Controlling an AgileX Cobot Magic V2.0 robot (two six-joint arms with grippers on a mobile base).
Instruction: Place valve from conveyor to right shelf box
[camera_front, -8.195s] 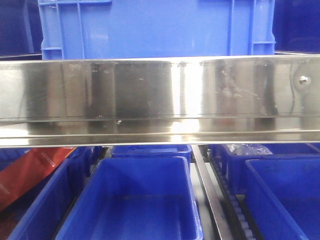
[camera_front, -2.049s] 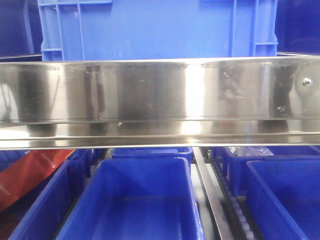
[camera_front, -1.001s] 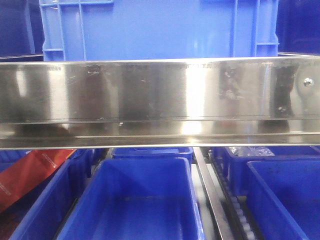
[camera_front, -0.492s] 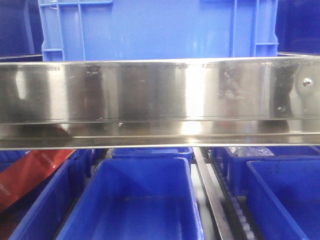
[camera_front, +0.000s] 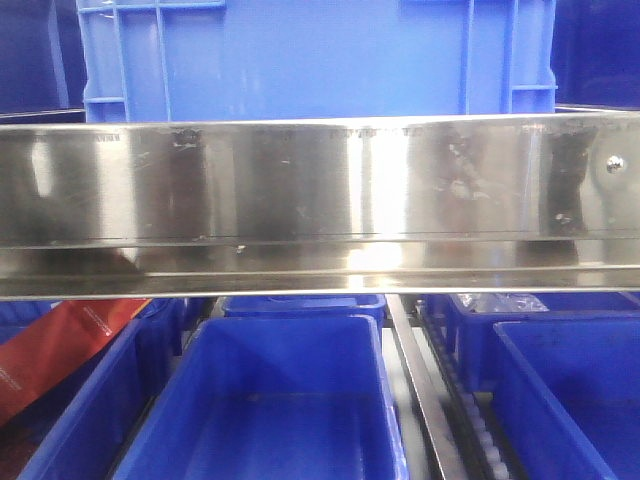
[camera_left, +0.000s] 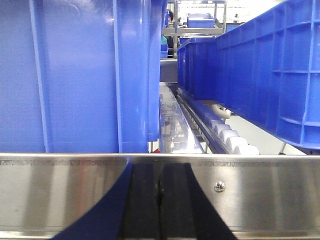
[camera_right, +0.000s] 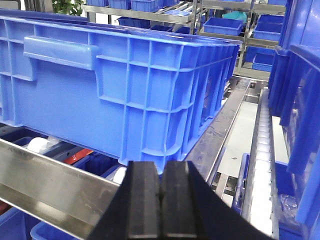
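The valve and the conveyor are out of view in all three views. My left gripper (camera_left: 160, 200) is shut and empty, its black pads pressed together in front of a steel shelf rail (camera_left: 260, 190). My right gripper (camera_right: 161, 200) is also shut and empty, held above a steel rail (camera_right: 45, 180) and just below the corner of a large blue crate (camera_right: 125, 80). Neither gripper shows in the front view.
The front view shows a wide steel shelf rail (camera_front: 320, 200) with a blue crate (camera_front: 310, 55) above it and open blue bins (camera_front: 270, 400) (camera_front: 570, 390) below. A red packet (camera_front: 60, 345) lies at lower left. White rollers (camera_left: 230, 142) and blue crates (camera_left: 270, 70) line the shelf lanes.
Only the reflections on the steel rail shift slightly; the view has drifted a little. No gripper or object enters the front view.
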